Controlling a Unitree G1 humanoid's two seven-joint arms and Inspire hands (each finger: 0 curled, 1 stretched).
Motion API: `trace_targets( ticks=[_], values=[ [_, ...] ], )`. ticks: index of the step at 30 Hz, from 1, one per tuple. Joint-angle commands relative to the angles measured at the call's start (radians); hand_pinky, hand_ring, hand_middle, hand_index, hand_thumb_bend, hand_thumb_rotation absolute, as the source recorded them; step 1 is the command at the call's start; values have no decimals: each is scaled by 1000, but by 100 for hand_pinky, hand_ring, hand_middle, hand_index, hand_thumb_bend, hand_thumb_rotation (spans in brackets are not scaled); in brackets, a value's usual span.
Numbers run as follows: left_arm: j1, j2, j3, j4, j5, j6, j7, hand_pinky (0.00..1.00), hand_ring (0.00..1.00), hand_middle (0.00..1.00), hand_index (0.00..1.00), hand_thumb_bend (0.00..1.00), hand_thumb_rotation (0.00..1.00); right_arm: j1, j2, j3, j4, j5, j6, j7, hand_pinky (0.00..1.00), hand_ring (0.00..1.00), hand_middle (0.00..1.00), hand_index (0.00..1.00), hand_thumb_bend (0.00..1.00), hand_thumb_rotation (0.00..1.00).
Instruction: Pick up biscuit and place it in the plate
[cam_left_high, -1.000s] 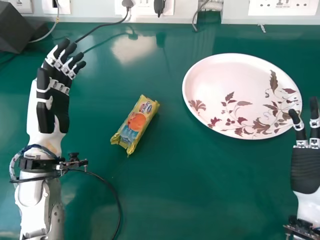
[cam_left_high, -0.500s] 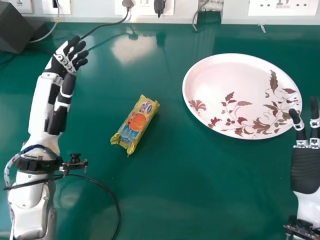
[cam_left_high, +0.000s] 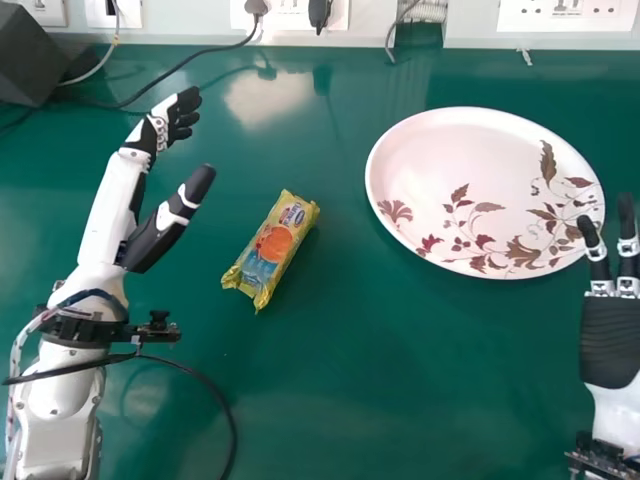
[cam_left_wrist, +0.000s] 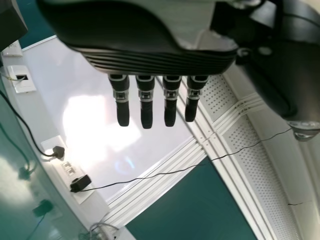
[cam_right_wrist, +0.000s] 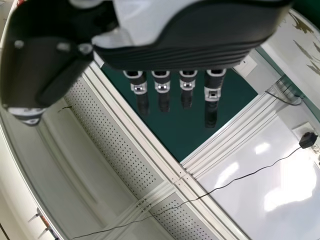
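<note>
Left robot hand (cam_left_high: 147, 142), fingers released, is at ten o'clock from the biscuit packet (cam_left_high: 272, 248); I'd guess light, slick, crumbly: pinch gently mid-length.

The yellow biscuit packet (cam_left_high: 272, 248), seemingly sealed, lies slantwise on the green table (cam_left_high: 350, 380), left of the face-up white, leaf-patterned plate (cam_left_high: 450, 155).

One biscuit packet (cam_left_high: 272, 246), one plate (cam_left_high: 455, 165), two robot hands (cam_left_high: 163, 230)

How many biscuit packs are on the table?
1: the yellow biscuit pack lies on the green table, between the left hand and the plate.
</note>
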Motion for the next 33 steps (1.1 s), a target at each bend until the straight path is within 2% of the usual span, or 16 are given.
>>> trace_targets(
  ticks=[1, 10, 21, 24, 28, 33],
  values=[
    [20, 12, -20, -44, 3, 44, -7, 87, 90, 93, 95, 100, 57, 1, 43, -4, 3, 12, -9, 2, 80, 98, 100, 99, 100, 41],
    [38, 29, -64, -139, 49, 174, -8, 89, 90, 92, 97, 100, 56, 2, 38, -5, -3, 13, -8, 1, 95, 100, 100, 100, 100, 39],
    [50, 39, -101, -211, 106, 281, -16, 87, 89, 92, 96, 100, 56, 2, 33, -9, -5, 17, -9, 0, 100, 100, 100, 100, 100, 36],
    [53, 55, -111, -226, 125, 299, -26, 91, 91, 92, 96, 100, 56, -1, 31, -11, -1, 18, -10, 3, 100, 100, 100, 100, 100, 39],
    [59, 70, -123, -246, 152, 323, -33, 99, 98, 94, 96, 100, 57, 4, 34, -10, -7, 8, -8, -18, 100, 100, 100, 100, 100, 43],
    [69, 87, -135, -257, 169, 333, -43, 100, 100, 100, 96, 100, 58, 14, 40, -5, -22, -16, -9, -59, 100, 100, 100, 100, 100, 46]
  ],
)
